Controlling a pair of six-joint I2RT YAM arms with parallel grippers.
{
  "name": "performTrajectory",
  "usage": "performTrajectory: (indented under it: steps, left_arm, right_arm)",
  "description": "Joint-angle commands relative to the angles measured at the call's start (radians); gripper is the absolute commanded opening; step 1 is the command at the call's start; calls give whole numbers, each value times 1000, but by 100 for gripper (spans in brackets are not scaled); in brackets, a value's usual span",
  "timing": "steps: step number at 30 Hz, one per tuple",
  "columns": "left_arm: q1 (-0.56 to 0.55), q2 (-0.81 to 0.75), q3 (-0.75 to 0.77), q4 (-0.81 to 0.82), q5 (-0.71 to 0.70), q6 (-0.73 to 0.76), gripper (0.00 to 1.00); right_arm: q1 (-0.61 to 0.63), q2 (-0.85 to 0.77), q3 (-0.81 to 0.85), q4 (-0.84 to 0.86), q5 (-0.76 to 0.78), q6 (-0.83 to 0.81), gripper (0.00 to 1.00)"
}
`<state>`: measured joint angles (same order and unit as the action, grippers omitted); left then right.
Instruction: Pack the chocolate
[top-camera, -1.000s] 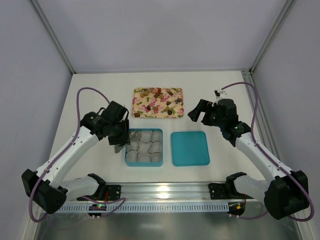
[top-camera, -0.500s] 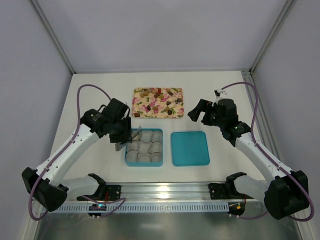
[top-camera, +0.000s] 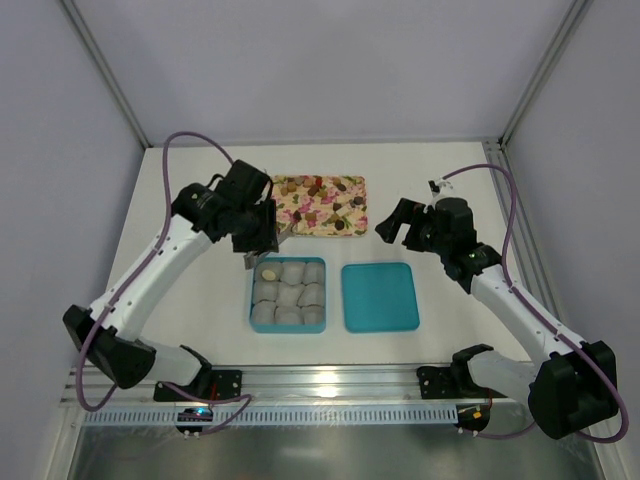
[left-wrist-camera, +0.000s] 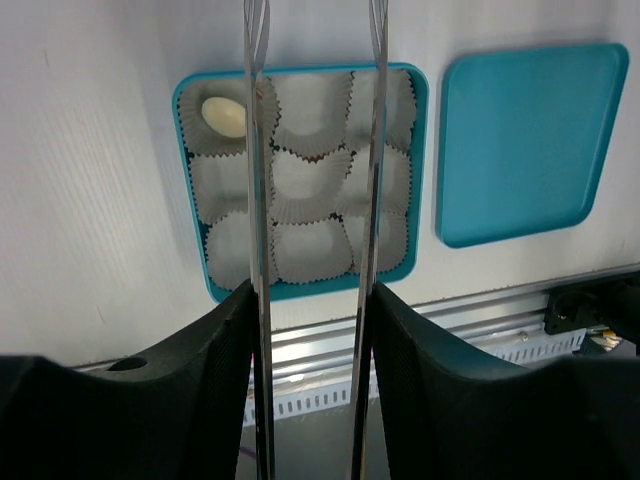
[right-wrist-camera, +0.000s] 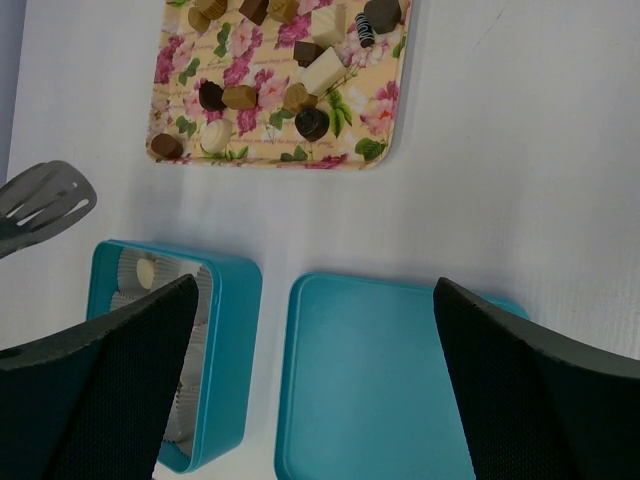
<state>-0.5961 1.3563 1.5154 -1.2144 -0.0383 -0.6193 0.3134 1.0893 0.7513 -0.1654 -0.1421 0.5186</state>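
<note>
There's the left gripper (top-camera: 270, 232) hanging between tray (top-camera: 345, 228) and box (top-camera: 287, 325), long blades parallel, apart, nothing between them; the right gripper (top-camera: 398, 228) hovers wide and empty beyond the lid (top-camera: 380, 297). Most of the chocolate (top-camera: 318, 190) lies on the tray, one pale piece (left-wrist-camera: 224, 115) in a corner cup. Next pick, I'd say: choose a piece standing clear at the tray's near edge, straddle it squarely, squeeze gently. Left wrist view counts eight empty cups; right wrist view separates individual pieces, which the top view blurs
</note>
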Motion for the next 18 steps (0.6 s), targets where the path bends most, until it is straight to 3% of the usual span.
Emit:
performTrajectory:
  steps: [1,10,18]
  left_arm:
    - [-4,96,81,58,-72,18,47]
    - [24,357,224,134,-91,20,47]
    - [47,452,262,167,-74,12,47]
  right_arm:
    - [6,-12,26,18,-7,-5,100]
    - [4,-52,23,-5,-4,-6,100]
    - [6,-71,23,-19,1,-15,100]
